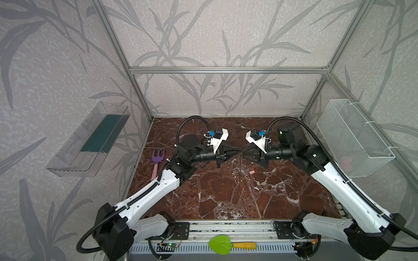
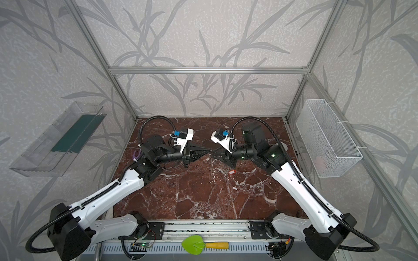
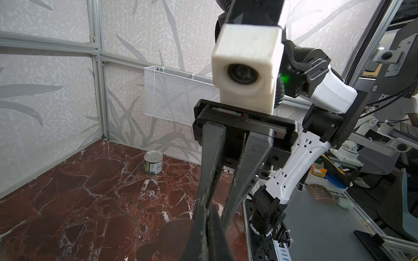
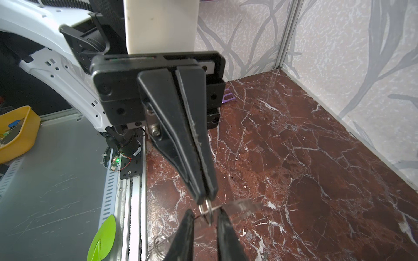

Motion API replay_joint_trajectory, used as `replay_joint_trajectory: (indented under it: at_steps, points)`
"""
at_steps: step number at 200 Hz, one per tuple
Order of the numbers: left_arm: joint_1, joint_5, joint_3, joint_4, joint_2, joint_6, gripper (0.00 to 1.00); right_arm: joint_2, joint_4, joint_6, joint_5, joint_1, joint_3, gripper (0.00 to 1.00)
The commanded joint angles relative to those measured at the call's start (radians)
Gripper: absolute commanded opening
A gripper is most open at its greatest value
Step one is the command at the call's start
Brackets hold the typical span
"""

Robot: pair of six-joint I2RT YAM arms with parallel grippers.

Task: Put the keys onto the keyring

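**A:** Nearest us on the front rail, a green spade (image 1: 222,244) with a yellow handle lies flat; beyond it comes the red marble table (image 1: 214,198).

**B:** And there are the keys (image 1: 252,172); a red tag with a white label, flat on the marble right of centre; they sit on the near side of the right arm's claw and clear of both claws; the silver key itself is too small to make out.

**A:** Above mid-table the two claws meet tip to tip; the left gripper (image 4: 205,197) is pinched fully closed on the keyring (image 4: 241,208); its tips clamp a small metal ring, and a pale flat strip juts out sideways.

**B:** The right gripper (image 4: 205,212) faces it; its fingers (image 4: 228,235) stand slightly apart, one on either side of that ring; I can't see it gripping anything.

**A:** Further out, a purple toy fork (image 1: 158,156) lies beside the left arm; a tin can (image 3: 153,162) stands on the marble near the wall carrying the white mesh basket (image 1: 352,140); a clear bin (image 1: 86,140) hangs on the left wall.
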Motion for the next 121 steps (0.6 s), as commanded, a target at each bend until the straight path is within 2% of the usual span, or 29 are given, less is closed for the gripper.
replay_joint_trajectory:
  at_steps: [1, 45, 68, 89, 103, 121]
  points:
    - [-0.002, 0.031, 0.021, 0.074, 0.001, -0.029, 0.00, -0.008, 0.041, 0.013, -0.013, -0.005, -0.003, 0.18]
    - [-0.002, 0.040, 0.016, 0.110, 0.009, -0.052, 0.00, -0.007, 0.057, 0.021, -0.031, -0.004, -0.004, 0.10]
    - [-0.001, 0.042, 0.010, 0.138, 0.016, -0.067, 0.00, -0.003, 0.066, 0.029, -0.043, -0.004, -0.005, 0.00]
    - [-0.002, 0.044, 0.010, 0.136, 0.018, -0.069, 0.00, 0.001, 0.063, 0.026, -0.042, -0.004, 0.000, 0.00]
    - [0.001, 0.019, 0.018, 0.075, 0.008, -0.048, 0.00, 0.004, 0.041, 0.015, -0.026, -0.004, 0.011, 0.00]
    - [0.005, -0.047, 0.043, -0.102, -0.033, 0.046, 0.18, 0.024, -0.044, -0.028, 0.022, -0.003, 0.052, 0.00]
